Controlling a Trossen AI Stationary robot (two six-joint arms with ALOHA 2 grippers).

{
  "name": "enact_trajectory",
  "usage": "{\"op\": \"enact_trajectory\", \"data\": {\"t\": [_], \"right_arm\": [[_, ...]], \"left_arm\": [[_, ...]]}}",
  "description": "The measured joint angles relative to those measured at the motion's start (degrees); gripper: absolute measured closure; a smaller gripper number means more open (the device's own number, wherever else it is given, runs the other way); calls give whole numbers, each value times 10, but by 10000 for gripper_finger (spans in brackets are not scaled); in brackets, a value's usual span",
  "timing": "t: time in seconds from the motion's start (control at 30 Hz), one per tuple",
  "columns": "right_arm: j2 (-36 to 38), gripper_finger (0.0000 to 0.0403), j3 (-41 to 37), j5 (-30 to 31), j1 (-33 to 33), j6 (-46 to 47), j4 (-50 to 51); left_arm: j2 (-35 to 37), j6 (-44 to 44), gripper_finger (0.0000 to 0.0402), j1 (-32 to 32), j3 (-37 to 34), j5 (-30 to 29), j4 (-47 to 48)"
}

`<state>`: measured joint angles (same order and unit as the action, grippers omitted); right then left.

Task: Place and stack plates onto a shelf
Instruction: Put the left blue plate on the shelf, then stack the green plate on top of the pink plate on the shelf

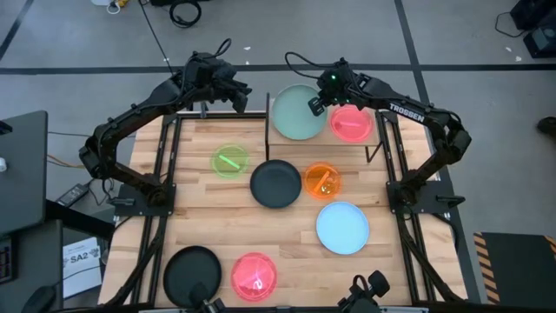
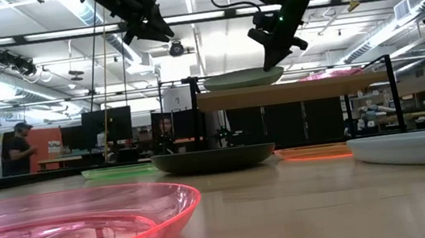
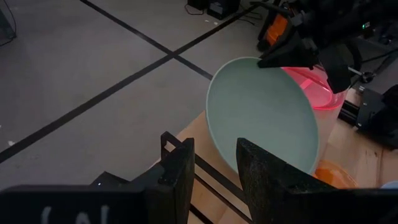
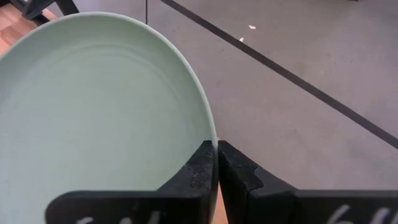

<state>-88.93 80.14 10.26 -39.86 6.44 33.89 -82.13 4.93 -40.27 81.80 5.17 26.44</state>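
The pale green plate (image 1: pixel 298 113) lies on the left half of the light-wood shelf (image 1: pixel 321 142), its far side held up off the board (image 2: pixel 290 91). A pink translucent plate (image 1: pixel 351 123) rests beside it on the shelf's right half. My right gripper (image 1: pixel 315 106) is over the shelf, shut on the pale green plate (image 4: pixel 93 112). My left gripper (image 1: pixel 241 97) hovers open and holding nothing, high off the shelf's far left corner; its fingers (image 3: pixel 180 174) point toward the green plate (image 3: pixel 261 115). My right gripper (image 4: pixel 216 155) pinches the pale green plate's rim (image 4: pixel 208 127) on the side toward the pink plate, one finger over the inner face and one outside. The fingers come slanting down from above and the right. The plate's base is not yet flat on the shelf (image 2: pixel 244 78).
On the tabletop lie a lime green plate (image 1: pixel 230 162), a black plate (image 1: pixel 276 183), an orange plate (image 1: pixel 323 181), a light blue plate (image 1: pixel 342 227), a second black plate (image 1: pixel 192 274) and a red plate (image 1: pixel 254 276). Black frame rails (image 1: pixel 165 174) run along both table sides.
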Motion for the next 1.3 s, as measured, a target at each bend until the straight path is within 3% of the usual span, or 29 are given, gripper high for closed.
{"op": "enact_trajectory", "data": {"t": [0.57, 1.1, 1.3], "right_arm": [[0, 361, 0, 0, -1, -4, 0], [0, 286, 0, 1, 0, -4, 0], [0, 275, 0, 1, 0, -4, 0]], "left_arm": [[0, 0, 276, 0, 0, 0, 0], [0, -1, 276, 0, 0, 0, 0], [0, -1, 276, 0, 0, 0, 5]]}}
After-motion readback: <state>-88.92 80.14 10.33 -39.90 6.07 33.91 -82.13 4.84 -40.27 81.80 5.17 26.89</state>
